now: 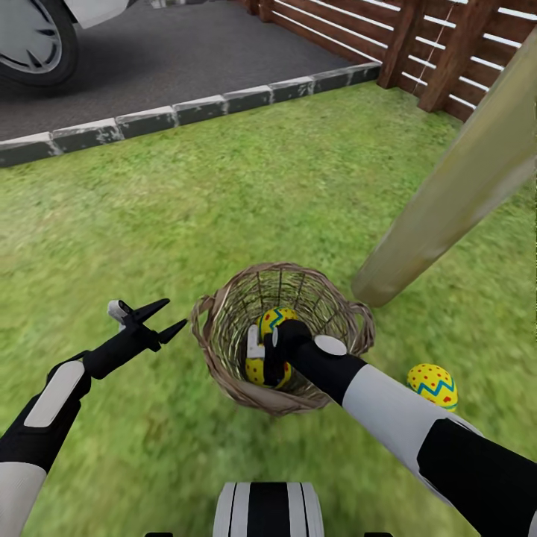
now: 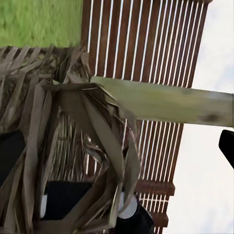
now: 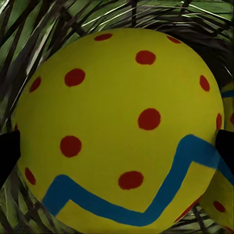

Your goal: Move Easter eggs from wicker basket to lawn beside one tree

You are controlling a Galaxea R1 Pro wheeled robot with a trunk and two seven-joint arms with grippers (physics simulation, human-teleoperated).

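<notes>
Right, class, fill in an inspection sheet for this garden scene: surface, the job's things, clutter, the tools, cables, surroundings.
Surface: lawn, mottled green grass.
Job's things: wicker basket on the grass beside the tree; two Easter eggs in it, one further back and one nearer, partly hidden; third egg lies on the grass to the right of the basket, near the trunk's foot.
Clutter: nothing seen.
Tools: left tool open, in the air left of the basket; right tool down inside the basket, a finger on each side of an egg; grip cannot be told.
Cables: nothing seen.
Surroundings: asphalt driveway with grey stone edging, wooden fence, car wheel.
</notes>
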